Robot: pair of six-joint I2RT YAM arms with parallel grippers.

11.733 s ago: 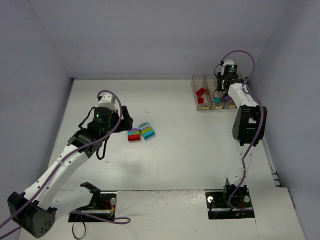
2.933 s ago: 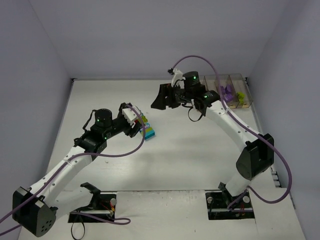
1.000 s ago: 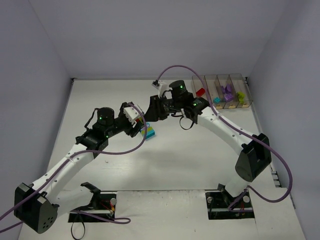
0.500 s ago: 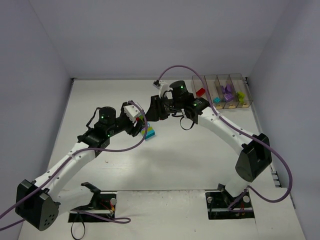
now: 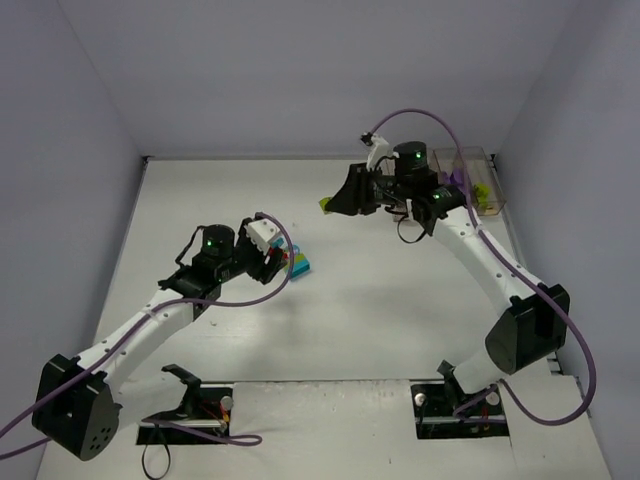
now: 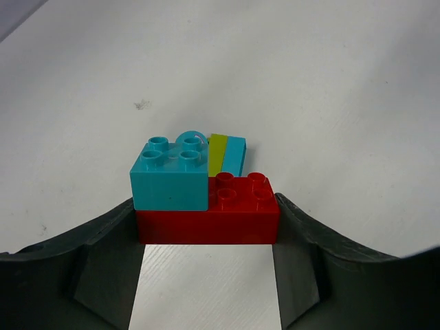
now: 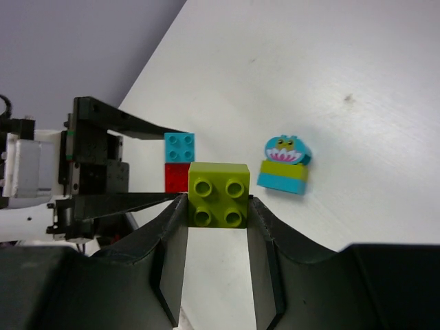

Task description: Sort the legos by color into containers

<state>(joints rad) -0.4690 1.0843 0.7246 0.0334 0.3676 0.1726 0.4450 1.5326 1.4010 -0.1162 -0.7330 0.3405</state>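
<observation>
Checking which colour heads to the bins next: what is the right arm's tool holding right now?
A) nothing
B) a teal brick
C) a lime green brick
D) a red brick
C: the right wrist view shows the lime green brick clamped between the fingers of the right tool, while the red brick with the teal brick on top sits in the left tool.

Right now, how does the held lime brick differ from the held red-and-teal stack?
The lime brick is one square piece; the red-and-teal stack is two, a teal square on a longer red base. The right tool holds the lime brick; the left tool holds the stack by its red base. Both have round studs.
</observation>
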